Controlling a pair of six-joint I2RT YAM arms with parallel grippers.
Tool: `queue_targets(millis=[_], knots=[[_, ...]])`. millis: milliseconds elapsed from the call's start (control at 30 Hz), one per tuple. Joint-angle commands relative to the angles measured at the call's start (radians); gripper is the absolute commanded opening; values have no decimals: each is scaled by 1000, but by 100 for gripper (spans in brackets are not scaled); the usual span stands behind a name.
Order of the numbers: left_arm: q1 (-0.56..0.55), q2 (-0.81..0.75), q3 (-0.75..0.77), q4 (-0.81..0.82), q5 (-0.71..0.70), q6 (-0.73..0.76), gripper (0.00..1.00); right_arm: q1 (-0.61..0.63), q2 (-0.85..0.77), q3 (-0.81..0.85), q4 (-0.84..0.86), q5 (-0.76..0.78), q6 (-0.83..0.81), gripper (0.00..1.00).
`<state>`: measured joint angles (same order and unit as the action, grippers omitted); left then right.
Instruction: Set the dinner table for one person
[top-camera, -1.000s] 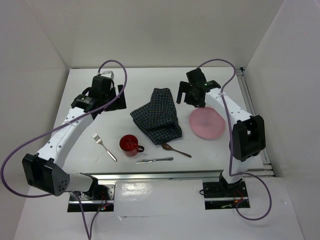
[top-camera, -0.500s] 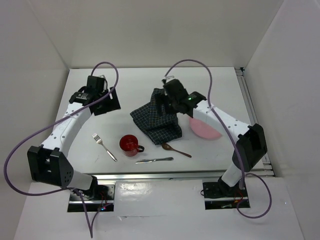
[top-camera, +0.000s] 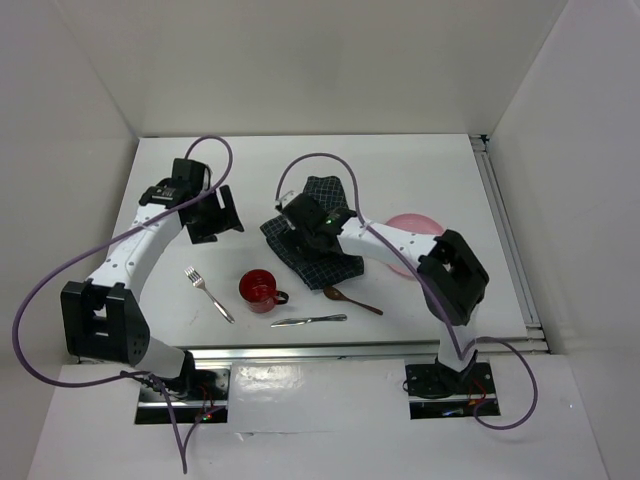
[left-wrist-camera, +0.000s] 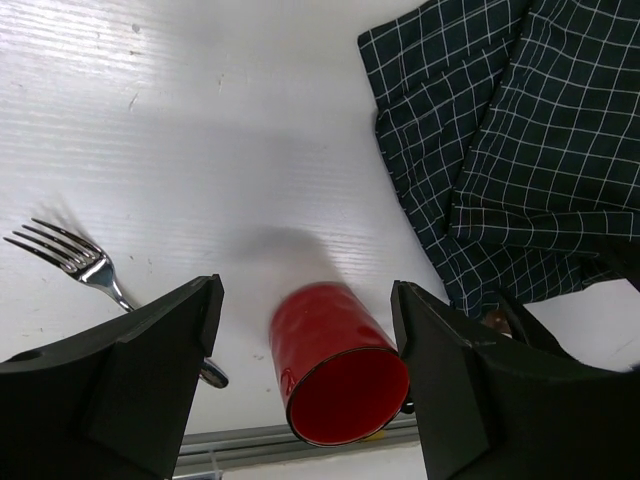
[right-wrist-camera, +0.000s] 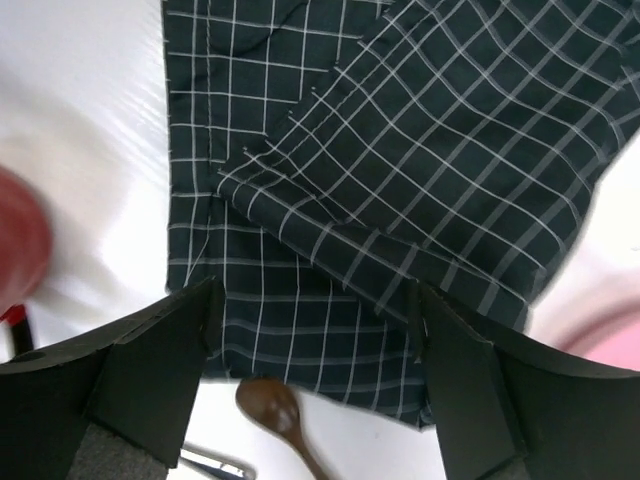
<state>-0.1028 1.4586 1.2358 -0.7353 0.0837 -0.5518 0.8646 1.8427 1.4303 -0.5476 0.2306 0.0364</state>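
Note:
The white dinner table (top-camera: 420, 170) carries a crumpled navy checked cloth (top-camera: 338, 264) at its middle. My right gripper (top-camera: 300, 222) hangs open over the cloth's left part, and in the right wrist view the cloth (right-wrist-camera: 380, 150) fills the space past the gripper (right-wrist-camera: 312, 295), with nothing between the fingers. My left gripper (top-camera: 212, 215) is open above bare table, left of the cloth. In the left wrist view a red cup (left-wrist-camera: 335, 360) stands upright below the gripper (left-wrist-camera: 307, 290), clear of both fingers.
A fork (top-camera: 208, 293), the red cup (top-camera: 258, 288), a knife (top-camera: 308, 320) and a brown spoon (top-camera: 352, 300) lie along the near edge. A pink plate (top-camera: 415, 226) sits right of the cloth, partly behind my right arm. White walls enclose the table.
My right arm swung left from the cloth's right edge to over its left part. My left gripper moved a little nearer, toward the cup. Nothing was picked up.

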Motion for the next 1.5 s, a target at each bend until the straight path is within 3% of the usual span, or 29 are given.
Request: queue_targets(millis=[0, 167, 300, 433, 500, 700, 933, 1100, 1367, 1467], knots=[[6, 6, -15, -4, 39, 9, 86, 10, 50, 16, 77, 35, -47, 84], [6, 6, -24, 5, 59, 9, 86, 1, 138, 41, 86, 24, -67, 71], [6, 16, -24, 5, 59, 9, 86, -9, 151, 41, 86, 36, -67, 54], [6, 25, -24, 5, 80, 18, 86, -18, 141, 41, 86, 36, -67, 27], [6, 35, -24, 5, 93, 18, 86, -28, 110, 41, 86, 48, -49, 0], [6, 69, -15, 24, 151, 9, 86, -91, -31, 50, 106, -33, 11, 0], [-63, 160, 20, 34, 162, 9, 88, -292, -190, 22, 150, -195, 181, 0], [-107, 330, 105, 25, 136, 9, 89, -458, -238, -91, 181, -344, 299, 0], [-126, 514, 211, 48, 79, -63, 84, -552, -319, -200, 210, -413, 388, 0], [-135, 563, 273, 59, 79, -74, 77, -572, -329, -211, 219, -425, 388, 0]])
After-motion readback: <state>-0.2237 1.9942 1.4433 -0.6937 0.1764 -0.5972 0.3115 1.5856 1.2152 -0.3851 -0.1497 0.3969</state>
